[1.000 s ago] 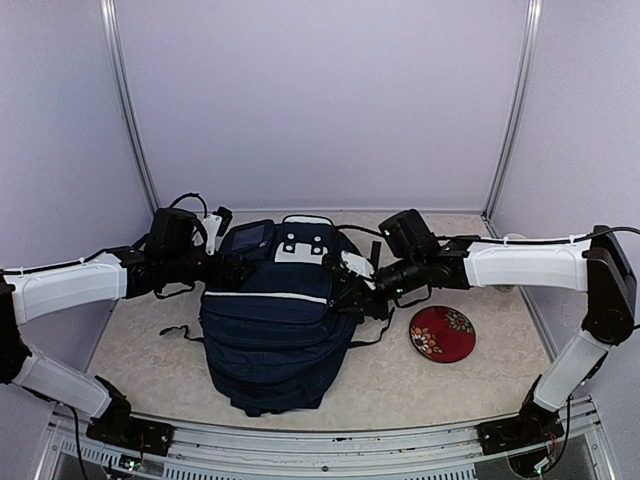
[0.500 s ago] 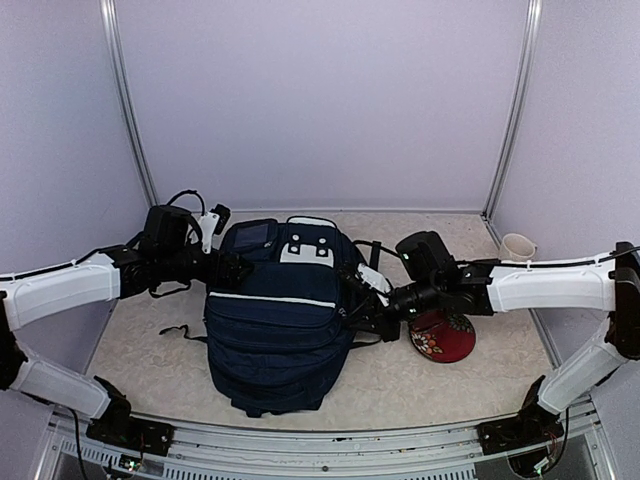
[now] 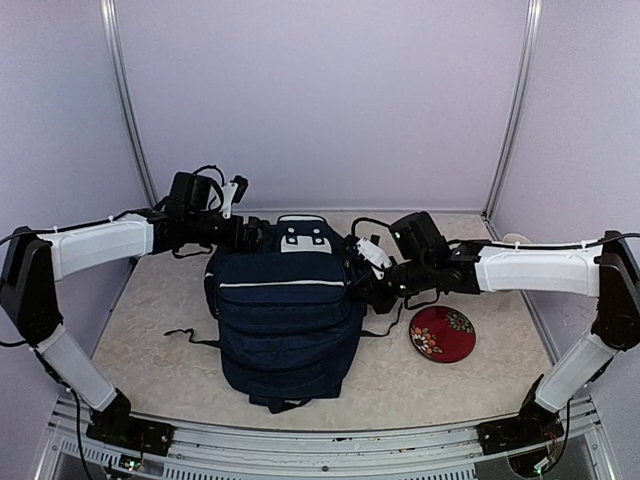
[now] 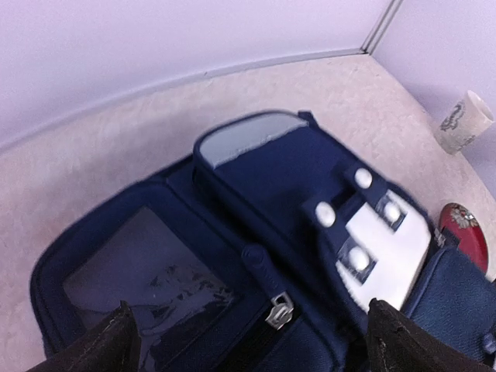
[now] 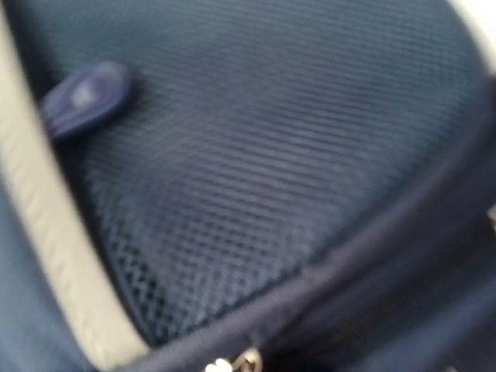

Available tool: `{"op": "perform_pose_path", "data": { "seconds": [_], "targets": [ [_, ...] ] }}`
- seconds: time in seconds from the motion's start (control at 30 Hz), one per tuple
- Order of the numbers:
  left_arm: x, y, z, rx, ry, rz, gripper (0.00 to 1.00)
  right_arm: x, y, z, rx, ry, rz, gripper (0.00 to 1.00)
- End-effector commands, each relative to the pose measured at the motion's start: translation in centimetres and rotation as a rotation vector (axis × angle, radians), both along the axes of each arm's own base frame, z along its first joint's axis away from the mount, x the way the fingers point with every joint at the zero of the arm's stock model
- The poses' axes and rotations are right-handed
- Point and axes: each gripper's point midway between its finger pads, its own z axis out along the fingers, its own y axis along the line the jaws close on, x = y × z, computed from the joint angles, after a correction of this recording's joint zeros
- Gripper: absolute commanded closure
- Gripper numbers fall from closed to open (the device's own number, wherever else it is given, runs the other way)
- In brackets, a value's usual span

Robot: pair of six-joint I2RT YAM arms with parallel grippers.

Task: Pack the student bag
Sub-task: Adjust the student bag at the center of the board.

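The student bag (image 3: 285, 320) is lying midway on the bench (image 3: 150, 300). I'm hovering the left fingers (image 4: 116, 341) wide apart over its top pocket; the right fingers (image 3: 362, 288) are sitting closed against its right side, near a red plate (image 3: 442, 332).

The beige speckled table (image 3: 150, 300) in front of me carries the navy student bag (image 3: 287, 325), lying flat. Just right of the bag sits a red flowered plate (image 3: 442, 333). Farther right of the bag stands a white cup (image 4: 463, 122).
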Motion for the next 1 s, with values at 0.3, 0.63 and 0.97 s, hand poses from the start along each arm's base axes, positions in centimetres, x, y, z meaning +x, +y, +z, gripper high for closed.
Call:
{"op": "perform_pose_path", "data": {
  "seconds": [0.3, 0.63, 0.97],
  "targets": [
    [-5.0, 2.7, -8.9, -0.179, 0.137, 0.207, 0.01, 12.4, -4.9, 8.7, -0.059, -0.287, -0.303, 1.0],
    [-11.0, -0.3, -8.1, -0.16, 0.035, 0.108, 0.02, 15.9, -3.3, 14.1, -0.009, -0.412, -0.258, 1.0],
    [-14.2, -1.8, -5.3, -0.142, -0.159, 0.093, 0.04, 14.4, -0.8, 18.9, 0.155, -0.479, -0.126, 1.0]
  ]
}}
